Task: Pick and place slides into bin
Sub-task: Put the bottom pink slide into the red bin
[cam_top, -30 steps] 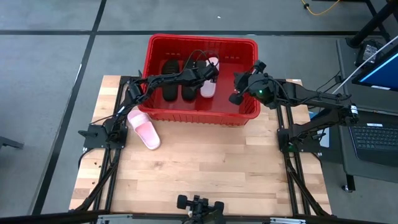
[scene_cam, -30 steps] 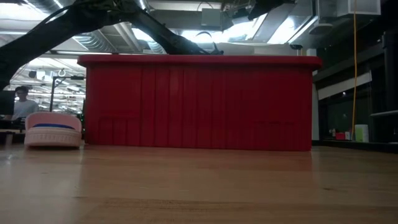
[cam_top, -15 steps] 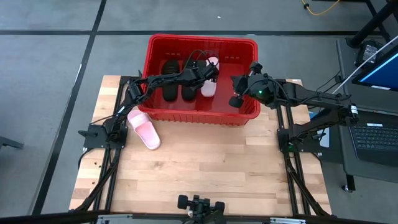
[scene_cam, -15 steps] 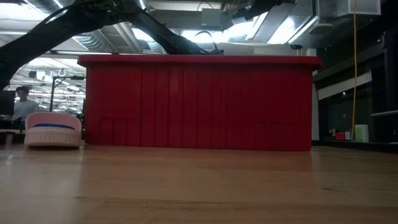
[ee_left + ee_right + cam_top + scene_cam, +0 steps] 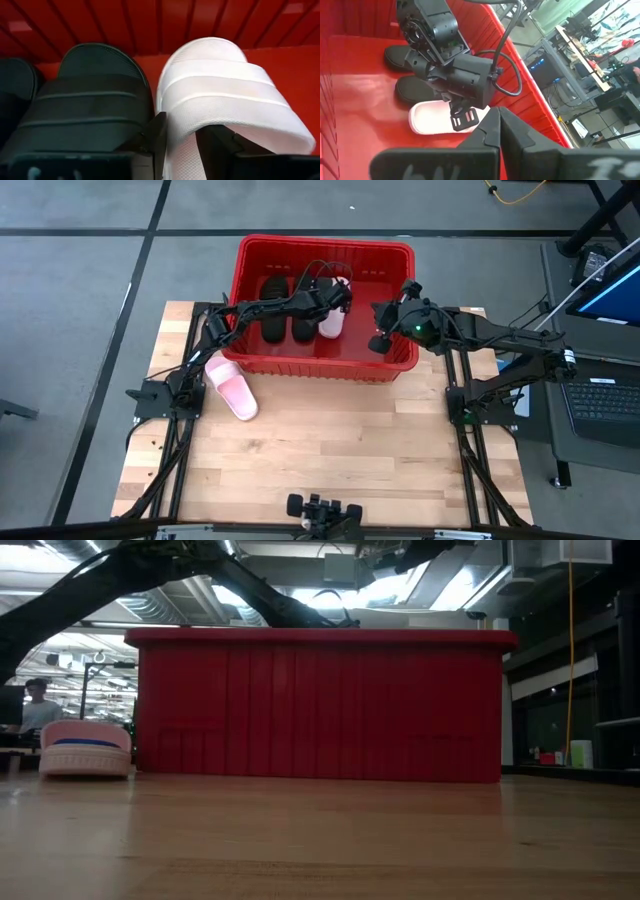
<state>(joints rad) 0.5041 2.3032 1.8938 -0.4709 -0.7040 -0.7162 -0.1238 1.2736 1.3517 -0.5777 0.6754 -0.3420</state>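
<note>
Bin point(image 5: 398, 366): two black slides, one pink slide point(image 5: 329, 323) inside | left gripper point(image 5: 179, 137) releasing that pink slide's strap | right gripper point(image 5: 499, 131) pressed together, over bin | second pink slide point(image 5: 233, 389) remains at tabletop's left edge.

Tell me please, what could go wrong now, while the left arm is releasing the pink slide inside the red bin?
1. The left end effector grips the pink slide by its side edge only, so it might slip or twist on release.
2. That slide lies tight against a black slide; opening may nudge it.
3. The right end effector hovers over the bin near the left arm, so they could collide. The other pink slide waits on the table.
</note>
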